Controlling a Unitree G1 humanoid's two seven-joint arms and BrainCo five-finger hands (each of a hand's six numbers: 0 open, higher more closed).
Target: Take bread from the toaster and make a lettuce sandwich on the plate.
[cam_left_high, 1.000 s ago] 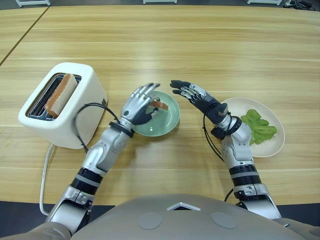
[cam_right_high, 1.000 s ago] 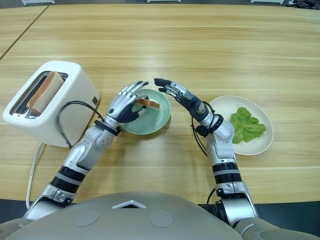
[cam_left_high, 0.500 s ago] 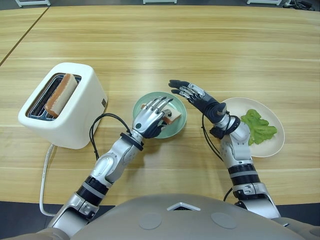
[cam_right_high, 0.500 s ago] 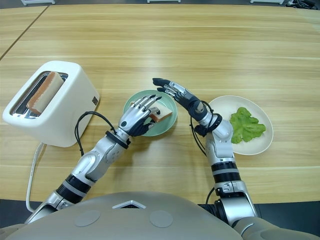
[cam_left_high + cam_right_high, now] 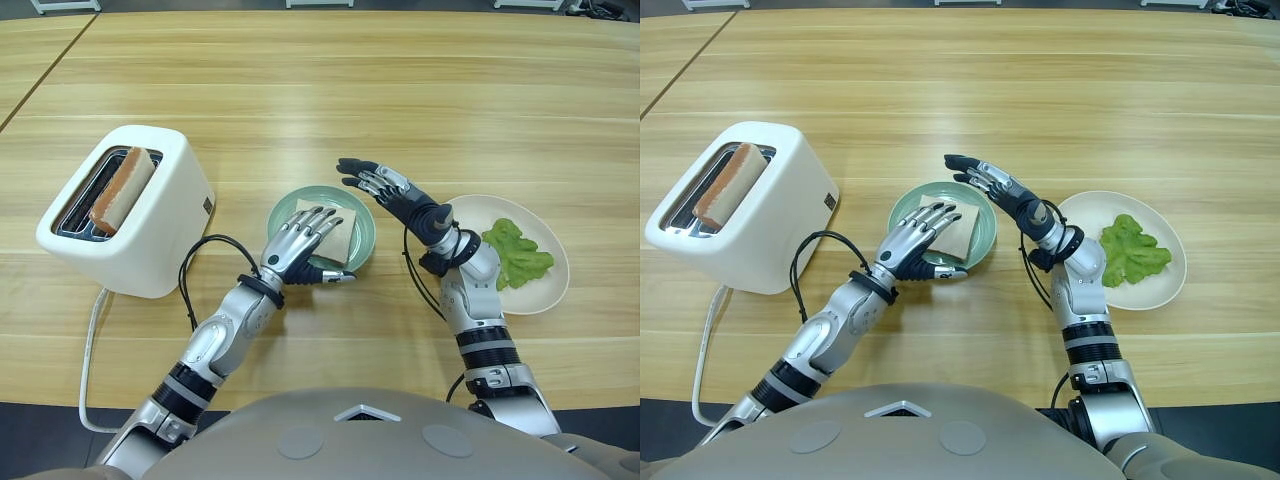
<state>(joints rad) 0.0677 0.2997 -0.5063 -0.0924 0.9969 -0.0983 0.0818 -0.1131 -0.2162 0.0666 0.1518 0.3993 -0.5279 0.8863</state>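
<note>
Bread slice (image 5: 340, 238) in green plate (image 5: 300, 200); another in toaster (image 5: 160, 240)

The slice is laid flat, its near-left corner covered by the left hand (image 5: 298, 250), which is spread and empty over the rim. A second slice (image 5: 122, 188) is stood in the toaster slot. Lettuce (image 5: 517, 254) is held in the white plate (image 5: 545, 296). The right hand (image 5: 388, 190) is held open and empty.

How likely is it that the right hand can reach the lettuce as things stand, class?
Probably yes: the lettuce lies uncovered on the white plate beside that arm, and the right hand is open, holding nothing.
</note>
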